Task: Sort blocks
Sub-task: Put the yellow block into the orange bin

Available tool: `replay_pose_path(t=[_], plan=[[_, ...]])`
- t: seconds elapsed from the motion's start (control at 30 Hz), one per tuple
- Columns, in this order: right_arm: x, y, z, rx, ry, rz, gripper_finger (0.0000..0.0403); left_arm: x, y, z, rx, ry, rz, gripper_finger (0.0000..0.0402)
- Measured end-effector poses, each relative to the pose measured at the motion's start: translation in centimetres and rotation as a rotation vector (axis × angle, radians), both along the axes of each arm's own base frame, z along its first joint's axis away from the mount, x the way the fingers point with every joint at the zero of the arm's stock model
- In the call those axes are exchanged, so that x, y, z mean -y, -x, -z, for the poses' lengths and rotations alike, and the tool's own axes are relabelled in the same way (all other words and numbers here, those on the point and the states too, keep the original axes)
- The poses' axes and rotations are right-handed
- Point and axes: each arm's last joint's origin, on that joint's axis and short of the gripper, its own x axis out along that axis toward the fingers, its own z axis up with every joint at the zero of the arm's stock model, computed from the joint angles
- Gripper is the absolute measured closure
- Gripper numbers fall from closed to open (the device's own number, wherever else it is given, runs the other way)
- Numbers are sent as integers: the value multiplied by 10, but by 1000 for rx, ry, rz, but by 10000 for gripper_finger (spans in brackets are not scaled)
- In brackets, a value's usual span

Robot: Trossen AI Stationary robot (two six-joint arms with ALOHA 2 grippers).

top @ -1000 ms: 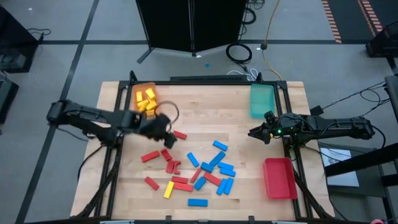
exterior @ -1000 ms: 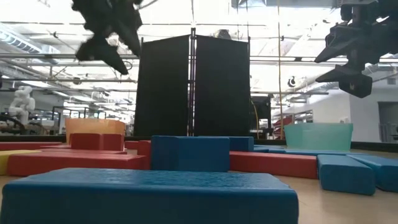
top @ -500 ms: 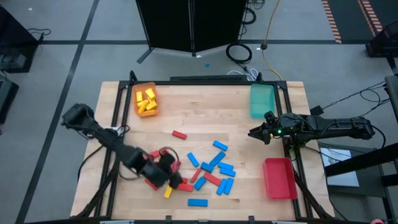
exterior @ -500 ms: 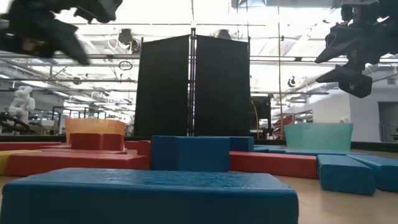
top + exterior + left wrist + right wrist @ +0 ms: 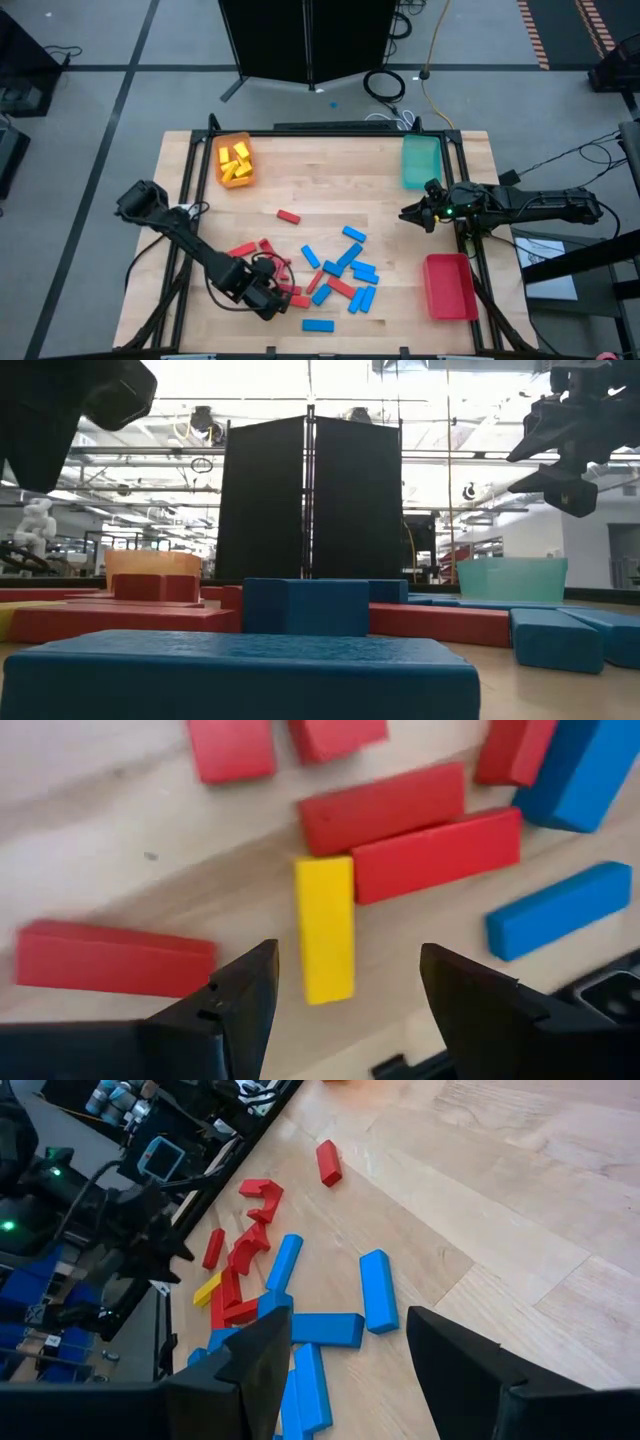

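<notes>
Jaws of both grippers — left gripper (image 5: 340, 1010), right gripper (image 5: 345, 1345) — spread, over one yellow block (image 5: 325, 928) and scattered blocks (image 5: 340, 270).

Bright overhead glare in low view; near blocks (image 5: 240, 670) blurred.

**Colours on the table**

Table (image 5: 330, 190): pale light-wood top with a black frame. Orange tray (image 5: 233, 160) at 11 o'clock, holding yellow blocks (image 5: 235, 163). Teal tray (image 5: 420, 161) at 1 o'clock, translucent green-blue. Red tray (image 5: 449, 286) at 4 o'clock, solid red. Loose blocks around 6 o'clock: red blocks (image 5: 243, 251) toward the 7 o'clock side, blue blocks (image 5: 353, 262) toward 5 o'clock, all solid, no pattern. One lone red block (image 5: 289, 216) near centre. One yellow block (image 5: 325, 928) among the reds, plain yellow. Both arms are black; the right arm (image 5: 520, 203) shows a small green light. Floor is grey with dark lines. Black panel (image 5: 308, 40) at 12 o'clock.
</notes>
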Motion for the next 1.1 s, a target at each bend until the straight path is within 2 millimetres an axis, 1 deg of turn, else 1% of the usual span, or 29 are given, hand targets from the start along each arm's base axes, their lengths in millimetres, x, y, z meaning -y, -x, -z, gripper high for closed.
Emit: replay_pose_path(t=[0.07,0.2,0.4,0.7,0.87,0.97,1.03,1.1], plan=[[0,0,0,-1,-1,-2,209,5,-4,4,17,21,-16,162],[0,0,0,-1,-1,-3,209,12,-11,19,8,51,-28,162],[0,0,0,-2,0,-3,209,17,-11,40,-112,73,-8,162],[0,0,0,-2,3,-4,209,20,-15,57,-129,65,-29,162],[0,0,0,-4,3,-4,209,23,-16,69,-175,69,-27,166],[0,0,0,-4,3,-4,209,23,-15,70,-188,68,-22,193],[0,0,0,-5,3,-4,209,21,-15,71,-200,63,-25,226],[0,0,1,-6,3,-4,209,21,-14,71,-210,55,-25,267]])
